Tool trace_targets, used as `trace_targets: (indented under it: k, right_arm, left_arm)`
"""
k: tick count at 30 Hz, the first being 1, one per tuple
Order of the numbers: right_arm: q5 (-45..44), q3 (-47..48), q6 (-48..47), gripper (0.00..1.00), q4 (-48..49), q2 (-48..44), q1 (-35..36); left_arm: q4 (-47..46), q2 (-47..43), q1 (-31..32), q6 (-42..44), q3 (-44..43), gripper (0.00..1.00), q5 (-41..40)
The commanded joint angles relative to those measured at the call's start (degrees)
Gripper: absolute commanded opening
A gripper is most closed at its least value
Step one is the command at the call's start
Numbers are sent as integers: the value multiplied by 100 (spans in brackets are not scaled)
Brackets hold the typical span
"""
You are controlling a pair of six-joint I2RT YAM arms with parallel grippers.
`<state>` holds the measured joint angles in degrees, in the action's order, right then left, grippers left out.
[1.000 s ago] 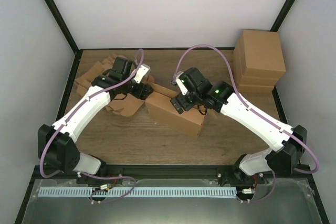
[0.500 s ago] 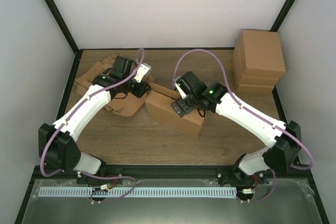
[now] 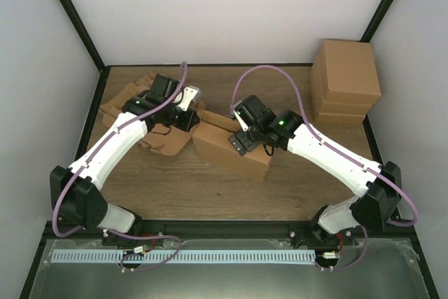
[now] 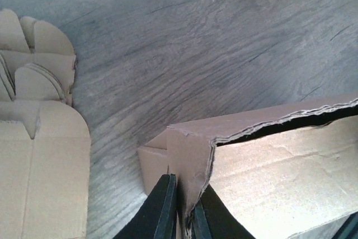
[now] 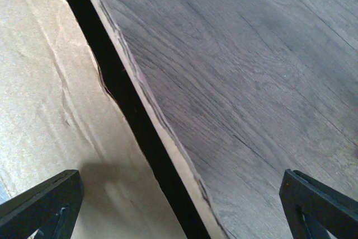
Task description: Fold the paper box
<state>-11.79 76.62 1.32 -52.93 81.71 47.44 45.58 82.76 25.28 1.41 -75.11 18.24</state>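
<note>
The paper box (image 3: 234, 153), plain brown cardboard and partly folded, lies in the middle of the wooden table. My left gripper (image 3: 192, 120) is at its far left corner. In the left wrist view the black fingers (image 4: 162, 208) of that gripper (image 4: 184, 197) pinch the upright corner wall of the box (image 4: 279, 163). My right gripper (image 3: 242, 142) hovers over the box's top, open wide. In the right wrist view its fingertips (image 5: 42, 200) straddle the box's far wall edge (image 5: 140, 102), one over the inner panel, one over the table.
A tall block of same-sized cardboard boxes (image 3: 345, 82) stands at the back right. A ragged heap of cardboard blanks (image 3: 129, 106) lies at the back left, just beside the left gripper, its rounded flaps (image 4: 33, 110) showing in the left wrist view.
My left gripper has closed onto the box's corner wall. My right arm has come down slightly over the box, its jaws staying wide.
</note>
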Motion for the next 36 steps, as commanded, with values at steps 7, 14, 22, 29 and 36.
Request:
trace_targets:
  k: [7, 14, 22, 29, 36]
  right_arm:
    - [-218, 54, 86, 100, -95, -64, 33]
    - [-218, 29, 97, 100, -31, -89, 36]
    - [-316, 53, 142, 100, -7, -170, 37]
    - [-347, 219, 150, 100, 10, -436, 37]
    - [-560, 121, 246, 100, -125, -209, 37]
  left_arm:
    - [450, -80, -27, -900, -205, 9, 185]
    - [505, -86, -25, -1133, -189, 9, 180]
    - [496, -96, 1, -1109, -13, 4, -12]
    - [489, -176, 94, -908, 174, 4, -393]
    - [684, -110, 241, -812, -35, 4, -629]
